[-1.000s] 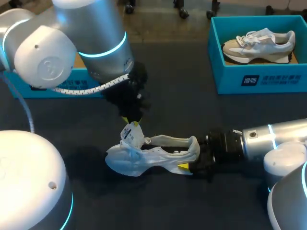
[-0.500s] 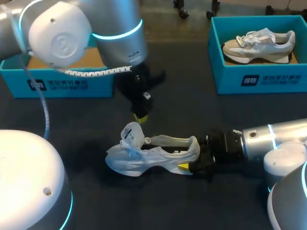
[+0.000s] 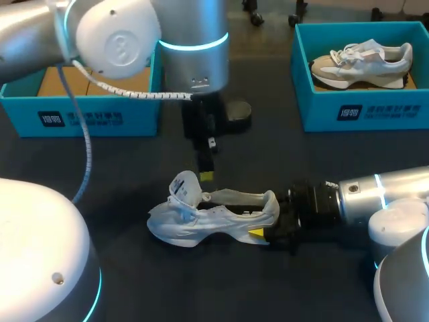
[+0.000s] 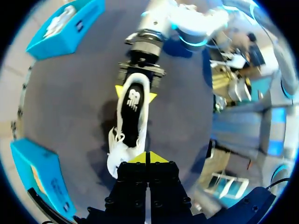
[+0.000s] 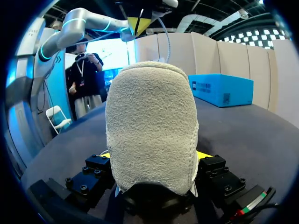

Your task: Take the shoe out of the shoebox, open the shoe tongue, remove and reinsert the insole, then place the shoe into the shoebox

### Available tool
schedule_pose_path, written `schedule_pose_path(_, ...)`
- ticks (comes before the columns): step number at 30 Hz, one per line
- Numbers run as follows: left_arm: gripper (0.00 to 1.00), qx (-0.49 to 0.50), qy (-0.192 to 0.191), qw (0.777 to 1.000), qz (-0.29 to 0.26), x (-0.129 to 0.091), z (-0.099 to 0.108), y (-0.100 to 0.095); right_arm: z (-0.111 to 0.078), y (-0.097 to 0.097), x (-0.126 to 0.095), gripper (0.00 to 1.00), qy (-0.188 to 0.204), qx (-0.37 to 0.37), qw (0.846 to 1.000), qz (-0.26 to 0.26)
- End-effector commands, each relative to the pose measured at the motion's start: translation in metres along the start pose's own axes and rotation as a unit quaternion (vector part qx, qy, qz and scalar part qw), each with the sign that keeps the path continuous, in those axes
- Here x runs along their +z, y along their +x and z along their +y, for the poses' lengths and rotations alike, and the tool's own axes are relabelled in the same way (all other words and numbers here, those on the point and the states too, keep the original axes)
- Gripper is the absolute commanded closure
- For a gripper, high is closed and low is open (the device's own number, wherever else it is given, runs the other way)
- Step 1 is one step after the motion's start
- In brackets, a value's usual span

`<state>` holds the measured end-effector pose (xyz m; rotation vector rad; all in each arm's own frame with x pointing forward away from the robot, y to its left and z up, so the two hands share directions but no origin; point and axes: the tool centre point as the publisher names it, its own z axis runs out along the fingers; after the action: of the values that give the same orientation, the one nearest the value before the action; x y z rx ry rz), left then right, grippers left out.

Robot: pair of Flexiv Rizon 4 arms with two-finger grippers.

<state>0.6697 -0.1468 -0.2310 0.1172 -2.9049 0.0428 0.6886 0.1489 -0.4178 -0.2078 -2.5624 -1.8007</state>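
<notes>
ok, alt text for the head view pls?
A white shoe sits on a dark table, its heel clamped by the right tool, while the left tool hangs shut just above its opening. Behind stand a left box and a right box, both blue, the latter holding a second shoe.

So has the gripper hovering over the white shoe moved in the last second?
Yes. The left gripper has come off the tongue of the white shoe and shifted toward its heel, away from the left shoebox.
</notes>
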Motion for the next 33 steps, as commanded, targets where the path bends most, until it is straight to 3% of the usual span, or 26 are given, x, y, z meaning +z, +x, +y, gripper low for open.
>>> schedule_pose_path(1, 1.0, 0.121, -0.021, 0.992, 0.037, 0.001, -0.005, -0.007, -0.002, -0.001, 0.002, 1.0, 0.001, 0.0, 1.0, 0.0)
schedule_pose_path(5, 1.0, 0.143, -0.025, 0.989, 0.038, 0.006, -0.01, -0.005, -0.002, -0.001, 0.002, 1.0, 0.001, 0.0, 1.0, 0.0)
schedule_pose_path(8, 1.0, 0.225, 0.003, 0.973, 0.051, 0.023, -0.026, -0.004, -0.002, -0.001, 0.002, 1.0, 0.001, 0.0, 1.0, 0.0)
schedule_pose_path(10, 1.0, 0.247, -0.008, 0.966, 0.074, 0.032, -0.036, -0.004, -0.002, -0.001, 0.002, 1.0, 0.001, 0.0, 1.0, 0.0)
schedule_pose_path(21, 1.0, 0.247, -0.008, 0.966, 0.074, 0.032, -0.036, -0.004, -0.002, -0.001, 0.002, 1.0, 0.001, 0.0, 1.0, 0.0)
schedule_pose_path(28, 1.0, 0.224, 0.031, 0.973, 0.055, 0.073, -0.062, -0.018, -0.002, -0.001, 0.002, 1.0, 0.001, 0.0, 1.0, 0.0)
schedule_pose_path(33, 1.0, 0.224, 0.031, 0.973, 0.055, 0.073, -0.062, -0.018, -0.002, -0.001, 0.002, 1.0, 0.001, 0.0, 1.0, 0.0)
